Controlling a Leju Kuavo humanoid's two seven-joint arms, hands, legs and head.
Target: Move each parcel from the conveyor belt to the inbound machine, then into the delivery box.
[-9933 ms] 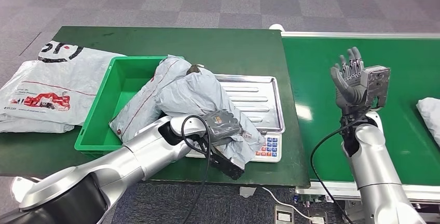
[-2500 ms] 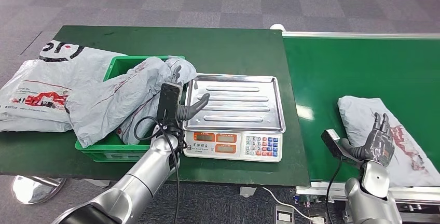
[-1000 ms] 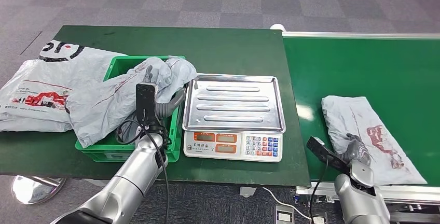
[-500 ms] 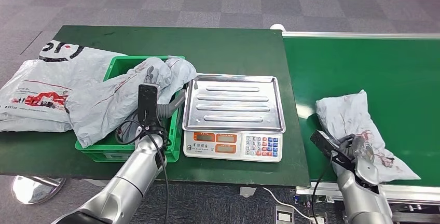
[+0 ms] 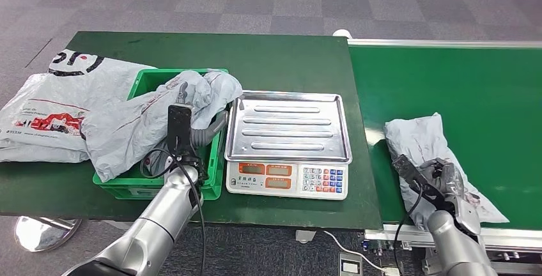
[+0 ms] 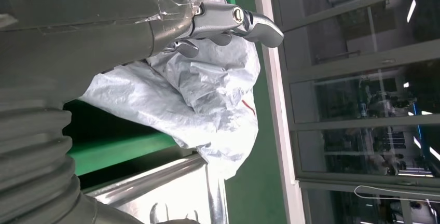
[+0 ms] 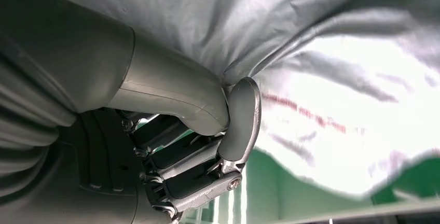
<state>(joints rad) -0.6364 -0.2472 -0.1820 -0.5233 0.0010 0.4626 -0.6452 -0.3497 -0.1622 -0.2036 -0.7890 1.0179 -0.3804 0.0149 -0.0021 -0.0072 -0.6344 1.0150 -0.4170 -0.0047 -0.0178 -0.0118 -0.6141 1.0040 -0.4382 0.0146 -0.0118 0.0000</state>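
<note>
1. The grey parcel [image 5: 429,154] on the green conveyor belt [image 5: 460,84] is bunched up, with the right hand [image 5: 442,177] sitting on its near end. In the right wrist view the thumb and fingers [image 7: 241,125] pinch a fold of the grey plastic [image 7: 321,53], so that hand is definitely gripping it.
2. The rest of that parcel stretches away from the right hand toward the far side of the belt, and a flatter bit with red print trails off to the hand's outer side near the belt's front edge.
3. Across from the right hand sits the scale [image 5: 287,143], a steel tray with a keypad and displays on the front. Nothing on it.
4. The left hand [image 5: 192,126] is raised right at the rim of the green bin [image 5: 153,87], over the right part of the bin. Its fingers [image 6: 244,22] are spread out and holding nothing, just hovering over the crumpled bag.
5. Another grey parcel [image 5: 147,119] fills that bin and flops over its far-left wall, just beyond the left hand.
6. Further out on the table past the bin there's a white bag with red and black print [image 5: 48,107], lying flat.
</note>
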